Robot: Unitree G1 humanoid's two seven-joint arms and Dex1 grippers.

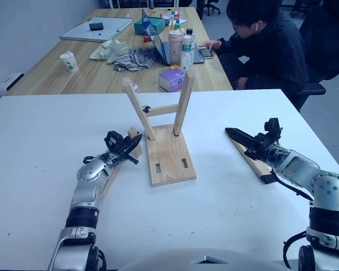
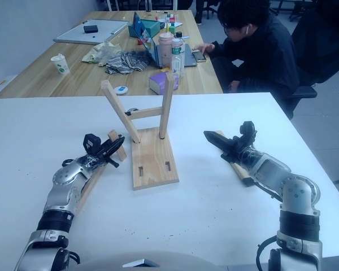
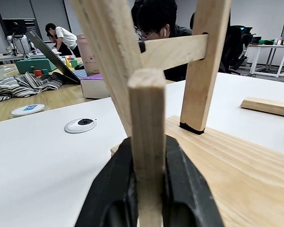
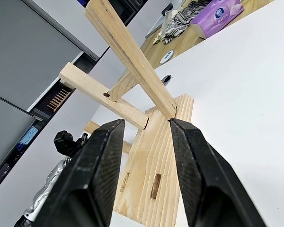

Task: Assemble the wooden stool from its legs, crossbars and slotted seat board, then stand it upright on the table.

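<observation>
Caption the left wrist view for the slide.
Left hand shut on a loose crossbar, facing two fitted legs and crossbar on the board.

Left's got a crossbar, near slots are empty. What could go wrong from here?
1. The board is unheld: the right gripper is open, apart from it, so pressing the crossbar into a fitted leg may slide it.
2. The two fitted legs stand tilted; a bump from the left gripper might loosen them.

One seat board (image 1: 170, 161) counted; two legs (image 1: 138, 108) fitted in it; one crossbar (image 1: 161, 109) joined between them; two slots (image 1: 158, 167) left open; two loose wooden pieces (image 1: 253, 161) laid on desk (image 1: 45, 147)
</observation>
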